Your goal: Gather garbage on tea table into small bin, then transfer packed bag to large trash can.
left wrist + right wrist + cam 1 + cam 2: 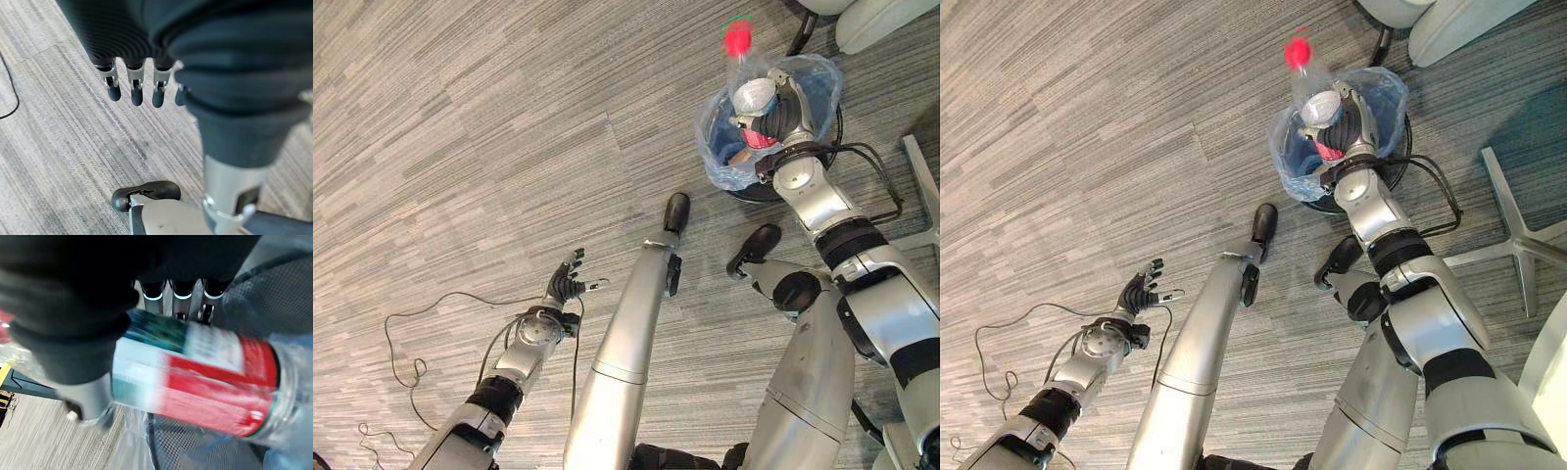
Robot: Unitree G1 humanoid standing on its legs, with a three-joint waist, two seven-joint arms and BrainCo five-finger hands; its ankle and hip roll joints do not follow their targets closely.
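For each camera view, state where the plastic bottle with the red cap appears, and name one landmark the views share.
Left eye view: plastic bottle upper right, held by the right hand over the small bin.
Right eye view: upper middle.
Left wrist view: not in it.
Right wrist view: across the middle.
Shared landmark: the bin's blue bag.

It looked like an office: grey striped carpet tiles (489,147) covered the floor, the star-shaped metal base of a swivel chair (1513,240) stood to the right, a pale chair (876,20) sat at the far edge, and a black mesh wastebasket (773,186) with a blue liner stood nearby
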